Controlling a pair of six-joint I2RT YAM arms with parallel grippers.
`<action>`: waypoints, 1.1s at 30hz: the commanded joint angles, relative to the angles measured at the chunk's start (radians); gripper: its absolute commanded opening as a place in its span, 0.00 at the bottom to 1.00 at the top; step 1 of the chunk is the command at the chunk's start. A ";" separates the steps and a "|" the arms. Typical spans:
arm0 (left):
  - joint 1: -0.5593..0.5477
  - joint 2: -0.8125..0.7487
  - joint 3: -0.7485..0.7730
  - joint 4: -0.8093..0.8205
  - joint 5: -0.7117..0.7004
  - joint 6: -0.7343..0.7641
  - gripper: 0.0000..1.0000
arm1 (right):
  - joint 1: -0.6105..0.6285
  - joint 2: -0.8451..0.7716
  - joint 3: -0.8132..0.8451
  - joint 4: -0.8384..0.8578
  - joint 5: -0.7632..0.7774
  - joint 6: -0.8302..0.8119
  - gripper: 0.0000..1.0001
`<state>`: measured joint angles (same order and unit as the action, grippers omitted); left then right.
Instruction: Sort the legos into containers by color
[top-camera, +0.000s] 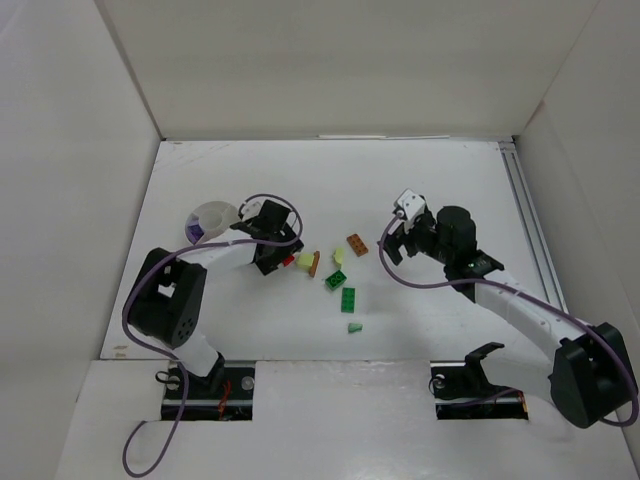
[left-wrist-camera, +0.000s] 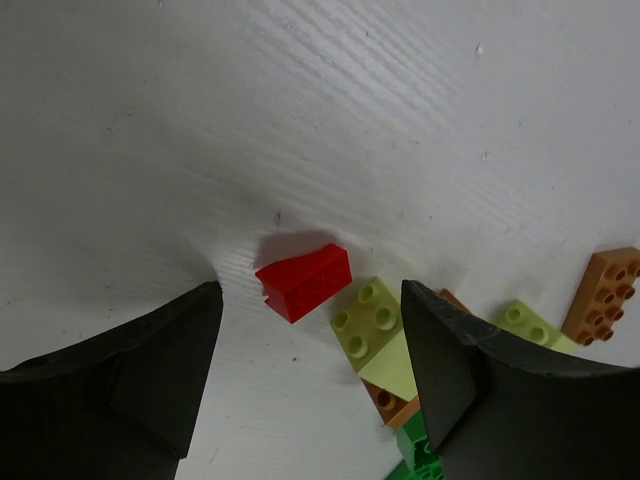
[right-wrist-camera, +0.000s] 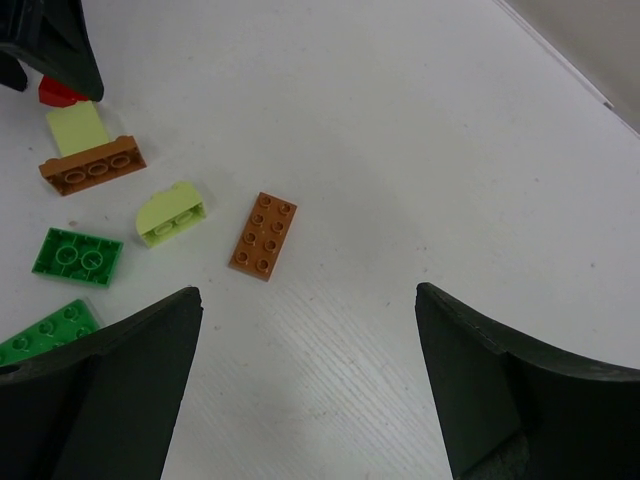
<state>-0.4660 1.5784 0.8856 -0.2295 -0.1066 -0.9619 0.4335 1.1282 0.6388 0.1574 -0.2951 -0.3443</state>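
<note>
Eight legos lie loose on the table (top-camera: 450, 180), clustered in the middle between the arms.

- **Red:** 1. The red brick (left-wrist-camera: 303, 282) is at the left end of the cluster.
- **Pale green:** 3.
  - A slope brick (right-wrist-camera: 78, 128) is just right of the red one.
  - A rounded brick (right-wrist-camera: 172, 213) is further right.
  - A small brick (top-camera: 355, 327) sits alone at the near edge of the group.
- **Brown:** 2.
  - A narrow brown brick (right-wrist-camera: 92, 171) touches the slope brick.
  - A wide brown brick (right-wrist-camera: 263, 235) is at the far right end.
- **Green:** 2. One green brick (top-camera: 335, 279) has a longer green brick (top-camera: 347, 299) just nearer than it.

The cup (top-camera: 226, 211) is left of the cluster, beside the left wrist. There is something purple (top-camera: 200, 229) inside it, but I can't count the pieces.

The left gripper (left-wrist-camera: 310, 370) is low over the table with its jaws partly open and nothing between them. The red brick lies just ahead of the gap and touches neither finger.

The right gripper (right-wrist-camera: 305, 380) is right of the cluster with its jaws spread wide and empty. The wide brown brick is the one nearest to it.
</note>
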 joint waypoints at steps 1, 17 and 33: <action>-0.006 0.011 0.068 -0.010 -0.034 -0.110 0.69 | -0.019 -0.028 0.015 0.022 0.008 0.010 0.92; -0.055 0.095 0.125 -0.194 -0.203 -0.158 0.57 | -0.038 -0.010 0.005 0.022 0.017 0.019 0.92; -0.094 0.246 0.196 -0.277 -0.235 -0.132 0.49 | -0.056 -0.010 0.005 0.022 0.017 0.028 0.92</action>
<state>-0.5610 1.7775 1.1069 -0.4694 -0.3679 -1.0821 0.3851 1.1255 0.6388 0.1566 -0.2802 -0.3302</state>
